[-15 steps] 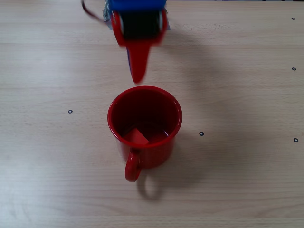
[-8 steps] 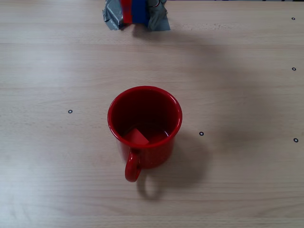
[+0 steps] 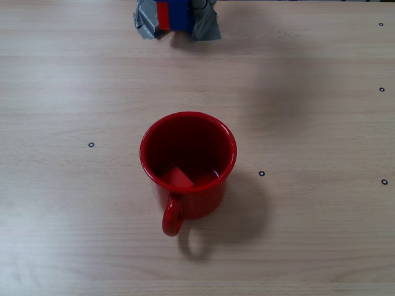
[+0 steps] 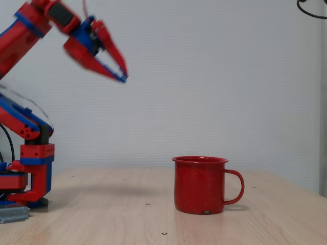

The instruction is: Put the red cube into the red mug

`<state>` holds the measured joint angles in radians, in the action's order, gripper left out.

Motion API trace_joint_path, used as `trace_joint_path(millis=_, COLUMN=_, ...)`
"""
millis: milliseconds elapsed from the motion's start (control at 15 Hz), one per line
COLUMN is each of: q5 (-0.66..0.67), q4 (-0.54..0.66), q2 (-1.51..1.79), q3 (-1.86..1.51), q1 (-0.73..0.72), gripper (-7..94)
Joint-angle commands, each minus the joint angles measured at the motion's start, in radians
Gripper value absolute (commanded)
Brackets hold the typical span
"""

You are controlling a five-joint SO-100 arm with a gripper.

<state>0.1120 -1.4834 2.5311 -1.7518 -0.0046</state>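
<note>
Finally, the red cube [image 3: 178, 177] lay inside the red mug [image 3: 187, 161] on the tabletop [image 3: 308, 123], while the hand [image 4: 120, 71], raised well apart, held nothing, fingers closed; task apparently complete.

The red mug [image 3: 187, 163] wall hides part of the red cube [image 3: 178, 177]; the end effector [image 4: 120, 74] is motion-blurred

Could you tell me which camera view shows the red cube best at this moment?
The fixed view looking straight down shows it best: the red cube lies on the bottom of the red mug, towards the handle side. In the side-on fixed view the mug's wall hides the cube completely.
</note>
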Motion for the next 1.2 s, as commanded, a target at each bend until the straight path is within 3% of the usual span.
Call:
trace_joint_path(millis=0, q5=-0.009, q4=0.037, q2=0.118, q3=-0.12, q1=0.002, gripper=0)
trace_joint_path(millis=267, q5=-0.04, q4=0.057, q2=0.331, q3=-0.373, q1=-0.029, gripper=0)
trace_joint_path(millis=733, q5=-0.049, q4=0.236, q2=0.753, q3=-1.062, q1=-0.071, gripper=0)
trace_joint_path(millis=1000, q5=-0.086, q4=0.41, q2=0.801, q3=-1.341, q1=-0.086, gripper=0)
trace_joint_path(millis=1133, q5=-0.098, q4=0.44, q2=0.801, q3=-1.374, q1=-0.086, gripper=0)
